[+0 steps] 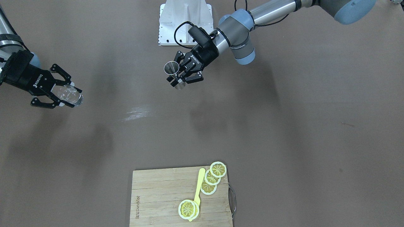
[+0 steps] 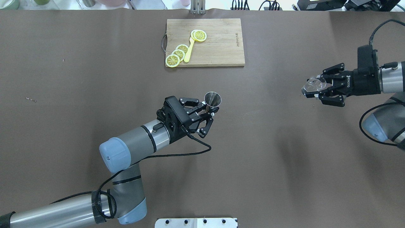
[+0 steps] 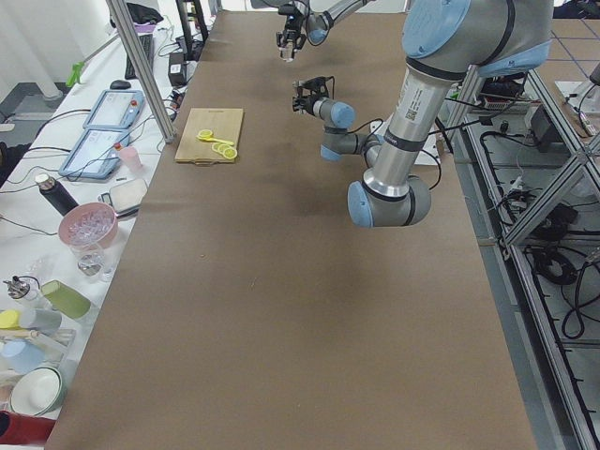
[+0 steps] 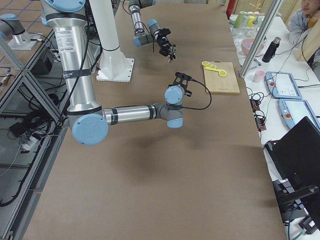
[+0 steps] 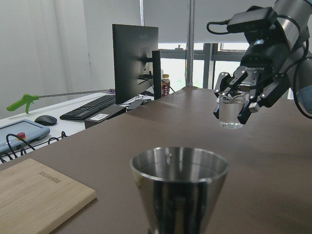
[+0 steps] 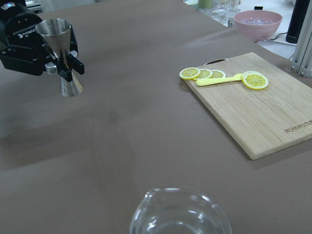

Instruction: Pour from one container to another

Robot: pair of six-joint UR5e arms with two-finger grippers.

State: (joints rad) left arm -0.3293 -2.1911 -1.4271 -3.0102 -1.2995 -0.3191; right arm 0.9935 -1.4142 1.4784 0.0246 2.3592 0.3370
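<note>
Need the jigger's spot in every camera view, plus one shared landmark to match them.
Front-facing: jigger top centre, held in the left end effector.
Overhead: just above centre.
Exterior left: upper centre at that end effector, too small to resolve.
Exterior right: upper centre, likewise tiny.
Left wrist: bottom centre, close up.
Right wrist: upper left.
Landmark: the wooden cutting board, visible in all six.

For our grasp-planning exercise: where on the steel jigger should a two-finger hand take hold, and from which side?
Grip the jigger at its narrow waist, coming in level from the side, as the left hand does. It stands upright and both cones flare away from the waist, so the fingers cannot slide off, and the open mouth is left clear for pouring.
</note>
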